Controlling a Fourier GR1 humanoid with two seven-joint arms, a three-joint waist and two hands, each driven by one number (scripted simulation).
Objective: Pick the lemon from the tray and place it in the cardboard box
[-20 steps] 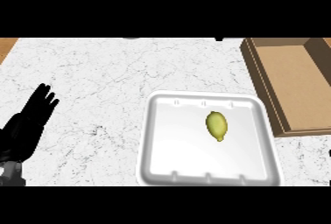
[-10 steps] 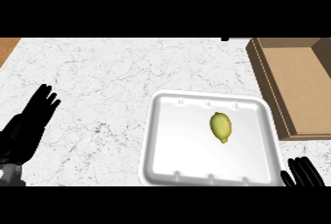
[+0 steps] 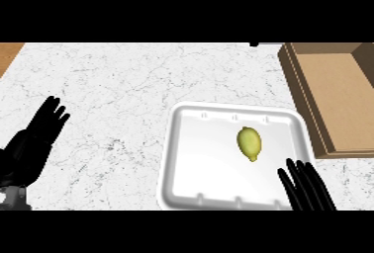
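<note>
A yellow-green lemon (image 3: 249, 143) lies lengthwise in the right half of a white tray (image 3: 197, 168) on the marble counter. The open cardboard box (image 3: 340, 94) stands at the right edge, just beyond the tray. My right hand (image 3: 305, 188) reaches up from the lower edge over the tray's near right corner, fingers straight and open, a short way below and right of the lemon. My left hand (image 3: 33, 143) rests open at the left edge, fingers up, far from the tray.
A brown wooden patch (image 3: 9, 54) shows at the far left corner of the counter. A small dark object (image 3: 254, 44) sits at the counter's back edge. Bare marble (image 3: 124, 89) spreads between my left hand and the tray.
My right hand has come up from the lower right edge and now reaches over the tray's near right corner, closer to the lemon. The left hand and lemon stay put.
</note>
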